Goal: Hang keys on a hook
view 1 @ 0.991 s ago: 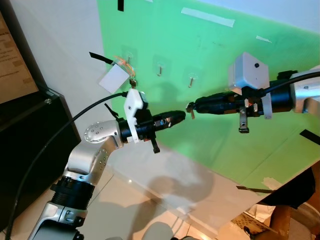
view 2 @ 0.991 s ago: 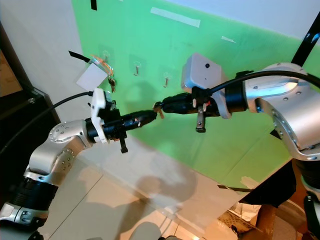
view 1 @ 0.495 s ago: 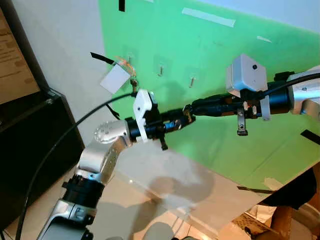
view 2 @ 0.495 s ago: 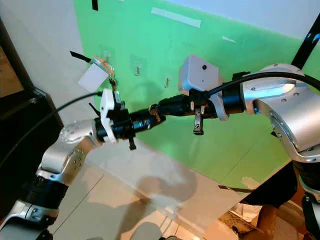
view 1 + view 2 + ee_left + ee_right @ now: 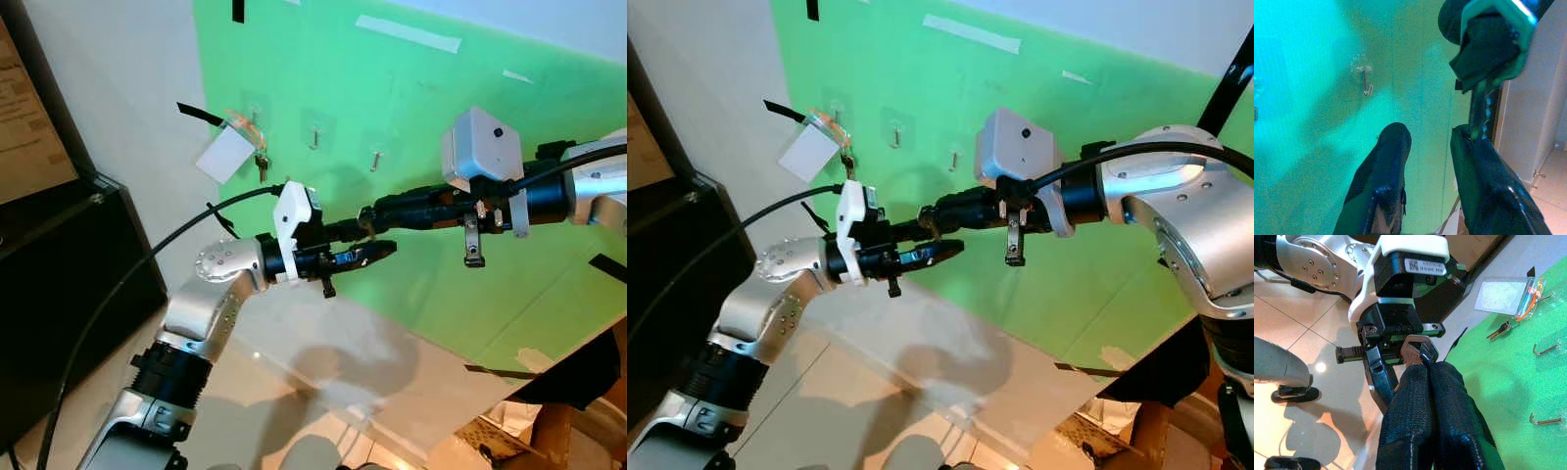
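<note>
My right gripper [image 5: 365,216] is held out in front of the green board [image 5: 441,117], shut on a small key [image 5: 1414,350] at its tips. My left gripper [image 5: 385,251] reaches in just below it, open, with one finger [image 5: 1469,147] right under the hanging key [image 5: 1477,105]; whether they touch I cannot tell. The board carries three small hooks. Another key bunch [image 5: 260,166] with a white card [image 5: 221,155] hangs from the left one. The middle hook [image 5: 313,137] and the right hook [image 5: 374,155] are bare.
A dark cabinet [image 5: 59,245] stands at the left against the white wall. Glossy floor tiles [image 5: 294,411] lie below. Cardboard boxes [image 5: 509,431] sit at the lower right. In the right wrist view a grey leg with a dark shoe [image 5: 1288,382] stands on the tiles.
My left arm has swung right and forward, bringing its open gripper under the right gripper's tip. The right gripper has shifted slightly left, still holding the key.
</note>
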{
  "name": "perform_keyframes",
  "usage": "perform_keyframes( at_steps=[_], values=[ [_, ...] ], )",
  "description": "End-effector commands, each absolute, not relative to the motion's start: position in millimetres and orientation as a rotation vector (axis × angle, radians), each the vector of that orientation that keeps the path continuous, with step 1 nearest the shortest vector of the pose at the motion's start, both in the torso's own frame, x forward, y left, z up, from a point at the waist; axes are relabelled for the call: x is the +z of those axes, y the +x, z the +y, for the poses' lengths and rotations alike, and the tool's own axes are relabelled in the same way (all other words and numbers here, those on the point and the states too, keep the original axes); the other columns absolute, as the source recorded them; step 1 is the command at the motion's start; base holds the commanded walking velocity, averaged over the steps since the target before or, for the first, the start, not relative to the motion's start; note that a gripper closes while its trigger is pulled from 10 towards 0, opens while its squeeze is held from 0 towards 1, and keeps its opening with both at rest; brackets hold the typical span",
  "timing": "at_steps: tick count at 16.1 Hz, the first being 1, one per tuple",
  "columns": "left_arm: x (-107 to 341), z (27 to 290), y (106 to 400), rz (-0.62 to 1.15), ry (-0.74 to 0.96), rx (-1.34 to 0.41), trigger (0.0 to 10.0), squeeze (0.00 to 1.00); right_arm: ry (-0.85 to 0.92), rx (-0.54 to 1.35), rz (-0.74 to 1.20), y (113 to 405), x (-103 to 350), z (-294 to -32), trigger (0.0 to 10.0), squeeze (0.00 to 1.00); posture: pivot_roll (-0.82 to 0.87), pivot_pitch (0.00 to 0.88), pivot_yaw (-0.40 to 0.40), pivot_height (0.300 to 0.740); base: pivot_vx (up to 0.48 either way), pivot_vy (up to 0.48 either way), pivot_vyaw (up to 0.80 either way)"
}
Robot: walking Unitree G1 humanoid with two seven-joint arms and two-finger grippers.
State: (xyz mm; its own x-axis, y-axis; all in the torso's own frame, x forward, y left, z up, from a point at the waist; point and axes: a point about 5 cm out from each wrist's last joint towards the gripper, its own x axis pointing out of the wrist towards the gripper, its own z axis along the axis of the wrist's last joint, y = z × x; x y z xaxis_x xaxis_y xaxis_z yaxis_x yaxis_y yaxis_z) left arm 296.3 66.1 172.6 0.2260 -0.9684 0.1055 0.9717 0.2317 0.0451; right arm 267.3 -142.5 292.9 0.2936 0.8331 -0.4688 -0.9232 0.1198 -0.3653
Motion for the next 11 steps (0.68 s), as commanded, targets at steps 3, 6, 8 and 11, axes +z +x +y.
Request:
perform_keyframes(
  at_steps=[3, 6, 8, 11],
  values=[
    [178.7, 59.0, 298.7, -0.143, 0.002, -1.357, 10.0, 0.0, -0.669, 1.314, 0.164, 264.2, 292.4, -139.5, 10.0, 0.0, -0.06, 0.0, -0.046, 0.74, 0.0, 0.0, 0.0],
    [179.8, 55.6, 299.3, -0.15, 0.001, -1.366, 10.0, 0.0, -0.668, 1.317, 0.162, 264.2, 291.5, -138.1, 10.0, 0.0, -0.06, 0.0, -0.044, 0.74, 0.0, 0.0, 0.0],
    [180.8, 53.9, 301.4, -0.155, -0.005, -1.36, 10.0, 0.0, -0.667, 1.321, 0.161, 264.0, 291.1, -137.1, 10.0, 0.0, -0.06, 0.0, -0.043, 0.74, 0.0, 0.0, 0.0],
    [181.4, 53.0, 303.8, -0.159, -0.008, -1.348, 9.2, 0.0, -0.667, 1.324, 0.159, 264.0, 291.2, -136.4, 10.0, 0.0, -0.06, 0.0, -0.042, 0.74, 0.0, 0.0, 0.0]
  ],
)
